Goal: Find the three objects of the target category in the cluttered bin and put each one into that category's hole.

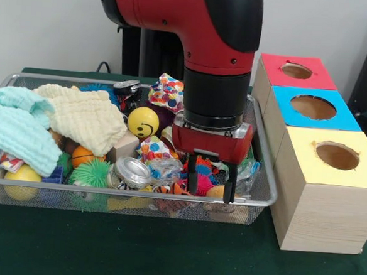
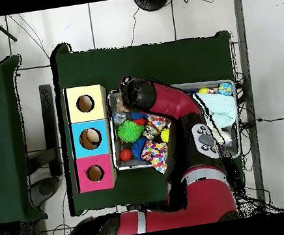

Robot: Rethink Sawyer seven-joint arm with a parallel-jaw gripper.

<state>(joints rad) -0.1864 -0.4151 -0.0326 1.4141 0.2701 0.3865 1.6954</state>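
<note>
My gripper (image 1: 211,179) hangs open above the rim near the right front corner of the wire mesh bin (image 1: 265,157). Its two black fingers (image 1: 192,173) stand apart, above the clutter. A pink spiky ball (image 1: 203,184) is seen between them, and no grip on it shows. Three wooden boxes stand right of the bin, with a red-topped hole (image 1: 296,71), a blue-topped hole (image 1: 313,107) and a yellow-topped hole (image 1: 337,156). In the overhead view the arm's wrist (image 2: 138,94) hides the gripper, and the blue box's hole (image 2: 91,138) shows something tan inside.
The bin holds a yellow smiley ball (image 1: 143,122), a green spiky ball (image 1: 93,173), an orange ball (image 1: 81,156), a round metal tin (image 1: 132,171), a polka-dot pouch (image 1: 168,91), a cream cloth (image 1: 84,115) and a mint cloth (image 1: 17,129). Green felt (image 1: 132,247) lies before the bin.
</note>
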